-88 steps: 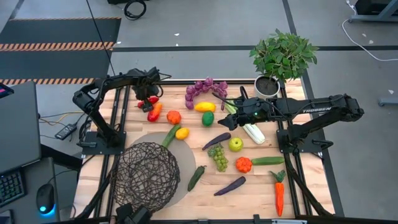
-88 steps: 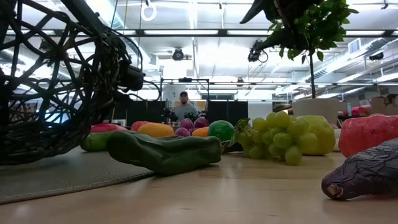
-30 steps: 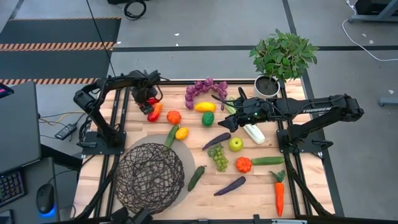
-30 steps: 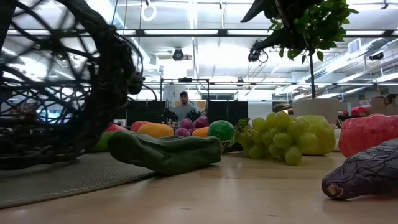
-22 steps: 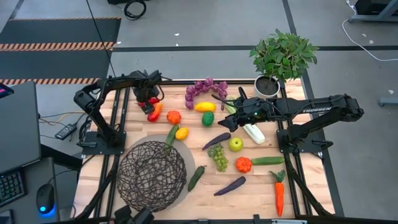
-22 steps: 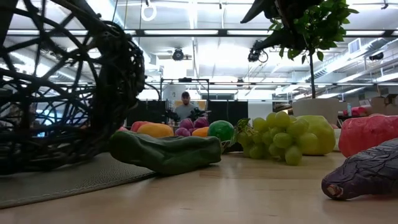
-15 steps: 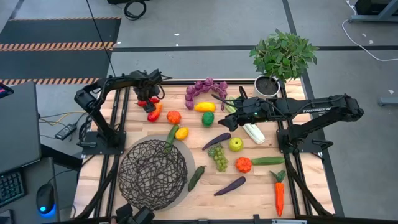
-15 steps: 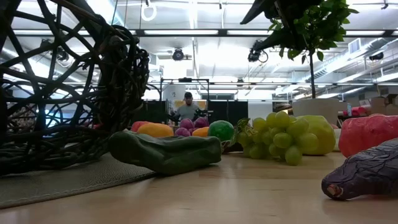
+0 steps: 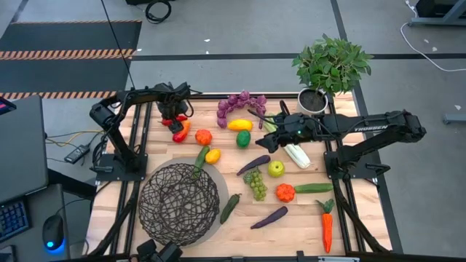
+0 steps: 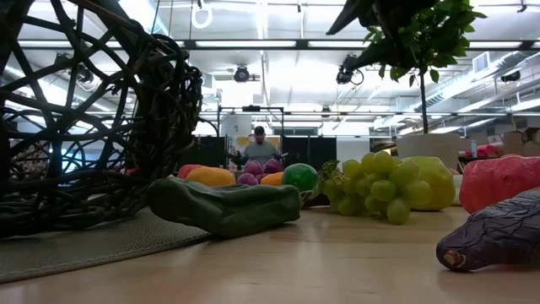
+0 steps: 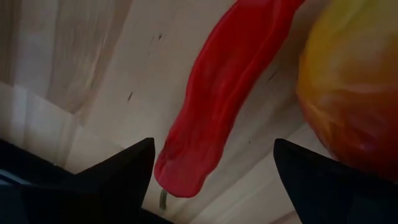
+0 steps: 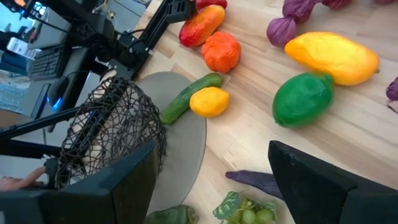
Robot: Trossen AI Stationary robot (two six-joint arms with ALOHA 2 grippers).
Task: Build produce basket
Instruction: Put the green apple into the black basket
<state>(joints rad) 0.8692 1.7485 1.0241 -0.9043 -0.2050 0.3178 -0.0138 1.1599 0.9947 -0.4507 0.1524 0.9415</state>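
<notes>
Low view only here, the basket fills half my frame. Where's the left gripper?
Observer: Far-left corner of the table. The left gripper is open and down over a red chili pepper, one finger on each side.
Operator: Gripped?
Observer: No. The left wrist view shows gaps between the pepper and both fingers.
Operator: Right arm?
Observer: The right gripper is open above the table near the green lime, holding nothing.

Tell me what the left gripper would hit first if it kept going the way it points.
Most likely the red pepper: it lies on the table between the open fingers of the left gripper, which points down at it. How much gap remains is unclear.
</notes>
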